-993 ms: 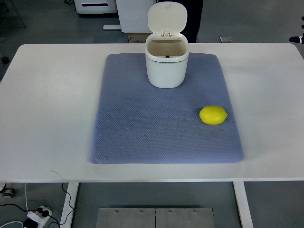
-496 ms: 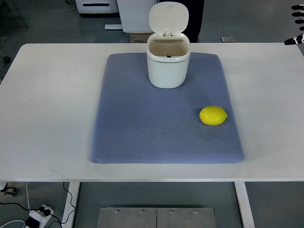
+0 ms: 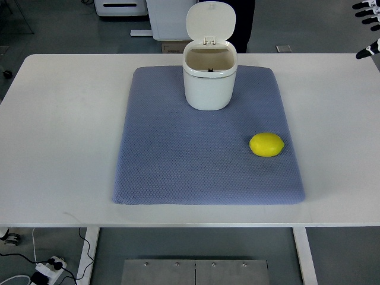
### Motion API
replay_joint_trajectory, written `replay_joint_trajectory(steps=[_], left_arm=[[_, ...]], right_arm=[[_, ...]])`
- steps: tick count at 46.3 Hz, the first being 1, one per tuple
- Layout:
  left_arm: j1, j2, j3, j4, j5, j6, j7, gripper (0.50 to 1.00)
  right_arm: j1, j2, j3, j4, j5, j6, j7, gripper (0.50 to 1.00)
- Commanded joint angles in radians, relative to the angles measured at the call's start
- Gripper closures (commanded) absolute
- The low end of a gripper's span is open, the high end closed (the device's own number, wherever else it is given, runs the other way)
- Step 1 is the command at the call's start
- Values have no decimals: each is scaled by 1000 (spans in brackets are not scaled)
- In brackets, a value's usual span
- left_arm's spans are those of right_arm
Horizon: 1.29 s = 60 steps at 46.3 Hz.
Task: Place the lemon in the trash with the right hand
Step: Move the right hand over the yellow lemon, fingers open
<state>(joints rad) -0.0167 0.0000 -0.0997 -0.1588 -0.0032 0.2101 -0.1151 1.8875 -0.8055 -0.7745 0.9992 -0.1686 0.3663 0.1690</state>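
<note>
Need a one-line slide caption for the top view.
Lemon lies on blue mat, open-lidded white trash bin behind it; right hand at the upper right edge.

Yellow lemon (image 3: 266, 145) on mat, open-lidded white trash bin (image 3: 208, 80) behind.

A: What stands between the right hand (image 3: 368, 24) and the lemon (image 3: 266, 144)?

B: Nothing; bare white table (image 3: 59, 130) and blue mat (image 3: 178, 160) lie open on that side, and the hand is well apart at the top right edge.

A: And the trash bin (image 3: 208, 80)?

B: Upright at the mat's far edge, mouth uncovered; its raised lid (image 3: 210, 21) blocks the back only.
</note>
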Motion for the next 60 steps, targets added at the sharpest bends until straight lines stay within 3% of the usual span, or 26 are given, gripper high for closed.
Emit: replay_joint_trajectory(steps=[1,25,43,60], left_arm=[[0,0,0,-1,0,0,0,500],[0,0,0,1,0,0,0,500],[0,0,0,1,0,0,0,500],[0,0,0,1,0,0,0,500]], right_arm=[[47,17,-44,35,-49,0,1,500],[176,206,-189,167,-149,-13,-25,500],[128,327,-189,233,-204,-53,-77,500],[35,396,-187,266,-198,-165,-82,507]])
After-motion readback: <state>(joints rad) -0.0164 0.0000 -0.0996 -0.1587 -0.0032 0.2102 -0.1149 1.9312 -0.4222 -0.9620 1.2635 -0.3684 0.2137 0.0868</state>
